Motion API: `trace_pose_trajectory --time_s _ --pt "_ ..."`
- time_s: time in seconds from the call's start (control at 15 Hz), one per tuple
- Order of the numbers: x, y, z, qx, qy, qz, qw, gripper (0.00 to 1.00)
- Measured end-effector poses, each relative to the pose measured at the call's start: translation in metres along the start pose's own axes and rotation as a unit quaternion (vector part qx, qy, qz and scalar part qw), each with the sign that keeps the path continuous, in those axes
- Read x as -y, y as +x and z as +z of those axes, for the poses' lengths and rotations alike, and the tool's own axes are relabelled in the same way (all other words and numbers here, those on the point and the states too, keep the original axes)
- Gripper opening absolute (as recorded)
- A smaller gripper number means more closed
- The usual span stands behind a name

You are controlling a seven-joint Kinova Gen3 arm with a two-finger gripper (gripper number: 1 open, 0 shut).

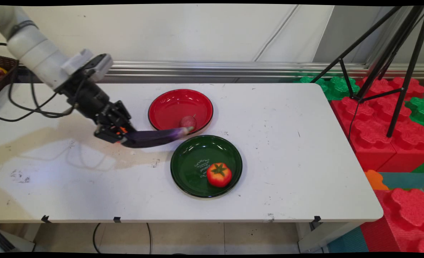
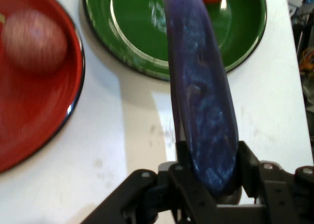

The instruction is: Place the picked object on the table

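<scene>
Holding a long purple eggplant [image 1: 154, 137] by its thick end, the tool [image 1: 120, 135] is closed on it, with the eggplant pinched between the two black fingers [image 2: 248, 160] as the hand view shows. The eggplant sticks out sideways from the tool, well above the table [image 1: 287, 150], and its thin stem tip reaches toward the near rim of the red plate [image 1: 168, 104], just in front of a small reddish round fruit [image 1: 187, 122] lying in that plate. Nearer the camera, the green plate [image 1: 190, 161] sits just beside the red one and carries a red tomato [image 1: 219, 174] toward its right side.

The main risk lies in the grip: the eggplant is held at one end only, so its long free length could pivot or slip between the fingers and droop or drop onto the table. Its tip points toward the red plate's rim and the round fruit, so a low swing could knock the fruit or nudge the plate. In the hand view the eggplant also lies across the green plate's edge, and a low sweep could clip that rim.
</scene>
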Motion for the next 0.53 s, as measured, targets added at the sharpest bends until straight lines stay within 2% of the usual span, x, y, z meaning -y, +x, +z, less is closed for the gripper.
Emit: trace_pose_trajectory --time_s 0.27,0.53 --pt "0.0 -0.029 -0.015 0.027 0.002 -0.018 0.9995 0.0" --pt "0.0 -0.045 -0.018 0.045 -0.005 0.003 0.999 0.0"
